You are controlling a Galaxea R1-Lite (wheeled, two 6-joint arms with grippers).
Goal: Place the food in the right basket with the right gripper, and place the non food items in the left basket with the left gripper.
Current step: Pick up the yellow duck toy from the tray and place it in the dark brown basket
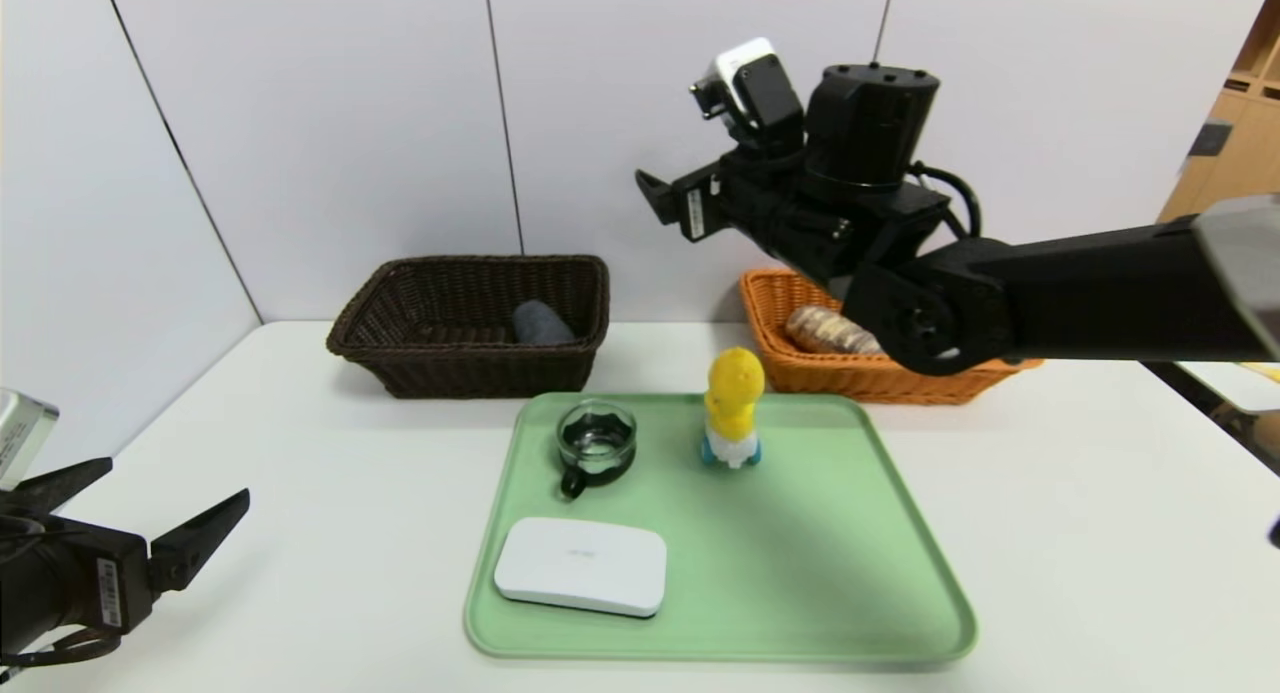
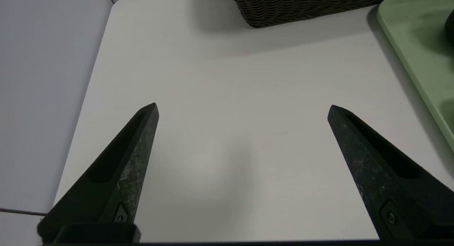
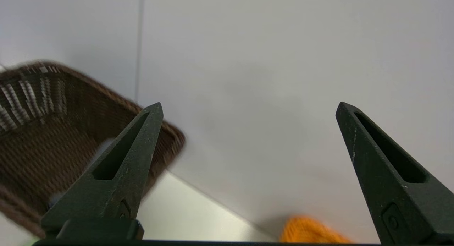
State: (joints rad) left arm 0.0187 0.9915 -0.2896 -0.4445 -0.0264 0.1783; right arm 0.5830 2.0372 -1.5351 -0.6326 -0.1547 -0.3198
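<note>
The dark brown left basket (image 1: 470,368) holds the rolled grey cloth (image 1: 540,323). The orange-tan right basket (image 1: 860,378) holds the swirled bread roll (image 1: 825,331). The tin is out of view. The glass cup (image 1: 596,441), the yellow duck toy (image 1: 733,405) and the flat white box (image 1: 581,565) sit on the green tray (image 1: 800,573). My right gripper (image 1: 660,198) is open and empty, raised high above the table near the orange basket's left end; its wrist view (image 3: 250,109) faces the wall. My left gripper (image 1: 175,479) is open and empty, low at the table's front left (image 2: 243,109).
The white table (image 1: 1080,533) meets a white wall behind the baskets. The right arm (image 1: 1080,293) crosses above the orange basket and hides part of it. The left wrist view shows the dark basket's base (image 2: 301,4) and the tray's edge (image 2: 418,43).
</note>
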